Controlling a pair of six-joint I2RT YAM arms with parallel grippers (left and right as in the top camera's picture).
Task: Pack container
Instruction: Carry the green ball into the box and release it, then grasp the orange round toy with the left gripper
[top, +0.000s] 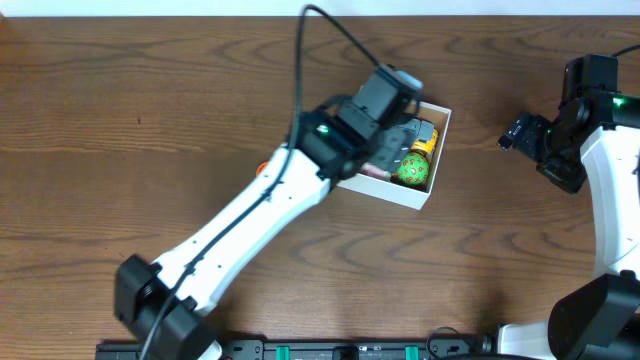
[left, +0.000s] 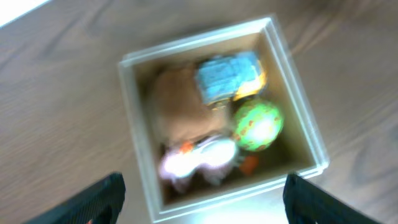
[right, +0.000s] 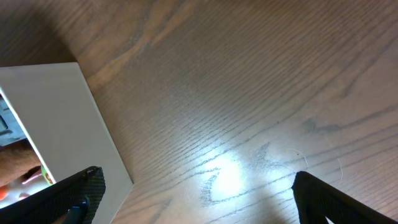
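White open container (left: 292, 81) (toys inside)

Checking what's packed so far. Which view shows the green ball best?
The left wrist view: the green ball lies fully exposed in the container, though blurred. Overhead shows it too, but small. The right wrist view shows mainly bare table, with the container's outer wall at the left; no ball can be made out there.

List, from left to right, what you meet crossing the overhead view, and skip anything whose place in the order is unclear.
left arm's base → container → right gripper → right arm's white link. The left arm's wrist hangs over the container, so it is left out.
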